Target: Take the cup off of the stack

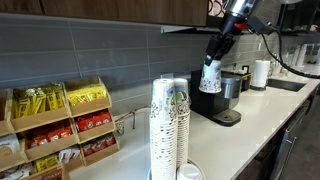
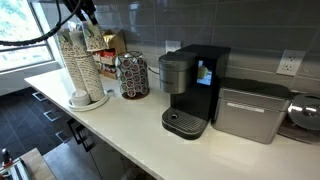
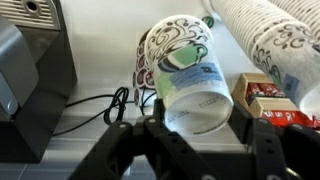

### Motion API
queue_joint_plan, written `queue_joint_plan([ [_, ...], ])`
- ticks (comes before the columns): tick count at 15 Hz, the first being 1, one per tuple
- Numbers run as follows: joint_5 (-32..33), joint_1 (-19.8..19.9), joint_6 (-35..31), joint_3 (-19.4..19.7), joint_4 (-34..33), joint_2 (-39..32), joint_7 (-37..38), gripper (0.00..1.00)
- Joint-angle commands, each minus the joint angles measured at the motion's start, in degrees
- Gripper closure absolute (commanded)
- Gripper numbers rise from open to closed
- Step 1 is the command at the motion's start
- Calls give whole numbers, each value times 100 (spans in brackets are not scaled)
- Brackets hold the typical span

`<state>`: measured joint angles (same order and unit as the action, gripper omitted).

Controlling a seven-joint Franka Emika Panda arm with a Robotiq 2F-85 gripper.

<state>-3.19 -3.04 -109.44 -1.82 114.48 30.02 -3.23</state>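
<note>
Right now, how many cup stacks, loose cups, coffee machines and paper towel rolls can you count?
cup stacks: 2
loose cup, held in the gripper: 1
coffee machine: 1
paper towel roll: 1
Total: 5

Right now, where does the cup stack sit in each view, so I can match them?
In an exterior view: cup stack in the foreground, lower middle.
In an exterior view: cup stack at the left, middle height.
Wrist view: cup stack top right, past the held cup.
Shared landmark: the black coffee machine, in all three.
</note>
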Motion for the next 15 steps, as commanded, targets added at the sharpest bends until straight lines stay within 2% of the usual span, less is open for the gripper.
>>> queue_joint_plan([
  [1, -37, -30, -115, 201, 935, 342, -340, 60],
  [6, -176, -37, -575, 328, 1879, 456, -503, 60],
  [7, -54, -1, -302, 256, 1430, 218, -397, 35],
  [12, -76, -2, -476, 268, 1709, 296, -397, 35],
  [13, -77, -3, -476, 268, 1712, 310, -397, 60],
  [15, 17, 130, -755, 329, 1874, -23, -296, 60],
])
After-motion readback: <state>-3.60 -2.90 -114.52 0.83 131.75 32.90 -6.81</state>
